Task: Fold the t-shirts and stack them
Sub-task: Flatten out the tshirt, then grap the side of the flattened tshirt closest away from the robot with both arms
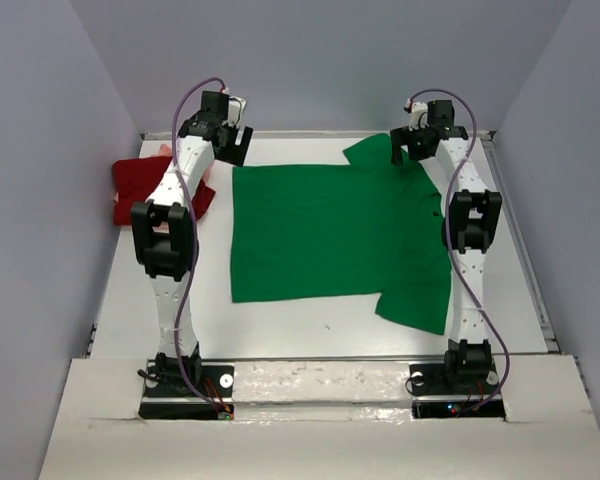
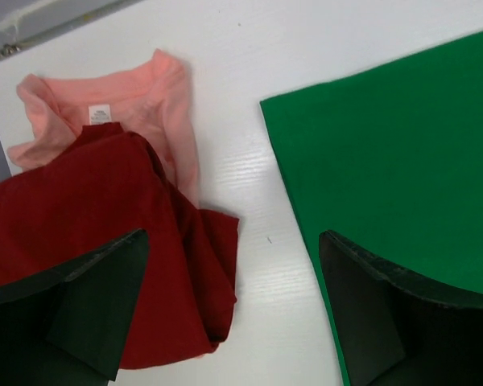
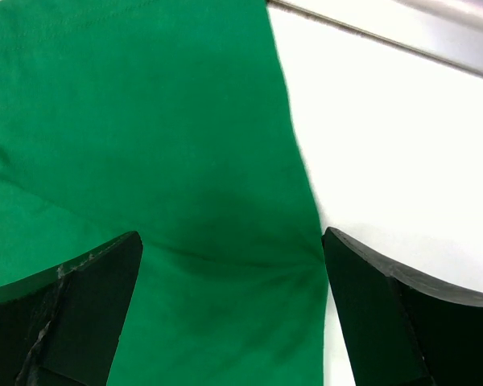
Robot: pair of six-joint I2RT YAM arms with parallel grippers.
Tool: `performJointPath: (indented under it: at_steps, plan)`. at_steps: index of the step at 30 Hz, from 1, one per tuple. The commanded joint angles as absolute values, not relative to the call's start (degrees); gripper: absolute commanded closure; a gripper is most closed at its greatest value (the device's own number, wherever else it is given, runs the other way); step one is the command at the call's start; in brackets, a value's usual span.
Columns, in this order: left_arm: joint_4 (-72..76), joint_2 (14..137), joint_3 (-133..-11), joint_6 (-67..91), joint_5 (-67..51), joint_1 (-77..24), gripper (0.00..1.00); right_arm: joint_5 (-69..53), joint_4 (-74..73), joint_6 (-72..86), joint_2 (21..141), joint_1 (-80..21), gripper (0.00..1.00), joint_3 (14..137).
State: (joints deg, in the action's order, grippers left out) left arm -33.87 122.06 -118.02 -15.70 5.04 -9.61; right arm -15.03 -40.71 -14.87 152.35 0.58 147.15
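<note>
A bright green t-shirt (image 1: 330, 235) lies spread flat across the middle of the table, with sleeves at the far right and near right. A dark red t-shirt (image 1: 145, 185) lies loosely folded at the far left, partly over a pale salmon-pink one (image 2: 145, 96). My left gripper (image 2: 233, 241) hangs open above bare table, between the red shirt (image 2: 97, 233) and the green shirt's far-left corner (image 2: 402, 161). My right gripper (image 3: 232, 241) is open over the green shirt's far sleeve (image 3: 145, 121), its right finger at the cloth's edge. Neither gripper holds anything.
The white table (image 1: 310, 330) is walled in by grey panels at the back and on both sides. A raised metal rim (image 3: 435, 40) runs along the far edge, close to the right gripper. Both arm bases sit at the near edge.
</note>
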Motion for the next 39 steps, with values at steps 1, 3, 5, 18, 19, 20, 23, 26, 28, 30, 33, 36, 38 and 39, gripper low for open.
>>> performJointPath:
  at_steps: [1,3,5,18,19,20,23,26,28,30,33,36,38,39]
  plan:
    - [-32.8,115.2,-115.0,-14.0,5.7,-9.5,0.01,-15.1,-37.1,-16.6,138.6,0.5,0.0,142.7]
    - [-32.9,112.3,-112.7,-14.1,3.3,-9.5,0.01,-14.2,-37.8,-17.0,133.8,0.5,0.0,137.8]
    - [-32.5,110.1,-109.8,-14.2,0.7,-9.5,0.01,-13.8,-38.9,-17.3,126.8,0.5,0.0,134.2]
    - [-28.7,99.2,-85.6,-17.7,-11.3,-15.5,0.01,-5.1,-47.3,-17.5,89.2,0.5,0.0,88.4]
    - [-28.8,99.0,-84.7,-17.8,-10.6,-16.3,0.01,-4.3,-47.4,-17.3,87.6,0.5,0.0,86.0]
    - [-29.0,98.7,-83.9,-17.9,-10.1,-17.1,0.01,-3.6,-47.5,-17.2,86.1,0.5,0.0,83.5]
    - [-31.8,97.7,-80.8,-18.6,-11.9,-18.7,0.01,-0.5,-48.8,-16.2,81.3,0.5,0.0,74.6]
    - [-34.6,96.1,-78.7,-20.0,-12.9,-19.0,0.01,-0.4,-50.3,-14.6,77.2,0.5,0.0,68.4]
    - [-35.1,94.4,-75.3,-20.6,-12.0,-19.1,0.01,-0.7,-51.8,-14.0,75.5,0.5,0.0,65.1]
    - [-35.9,91.9,-71.8,-21.3,-10.3,-19.2,0.01,-1.4,-53.4,-13.8,74.1,0.5,0.06,63.3]
    - [-35.2,88.2,-68.0,-22.3,-8.4,-19.2,0.01,-3.2,-55.3,-13.9,74.3,0.5,0.11,63.0]
    - [-34.5,85.3,-65.8,-22.7,-8.5,-19.2,0.01,-3.3,-55.5,-13.6,75.6,0.5,0.11,64.0]
    - [-35.4,84.7,-65.7,-22.9,-11.3,-19.2,0.01,-3.3,-55.4,-12.8,78.6,0.5,0.11,64.3]
    - [-36.0,84.7,-65.7,-23.0,-11.7,-19.3,0.01,-3.6,-55.2,-12.5,79.7,0.5,0.11,64.4]
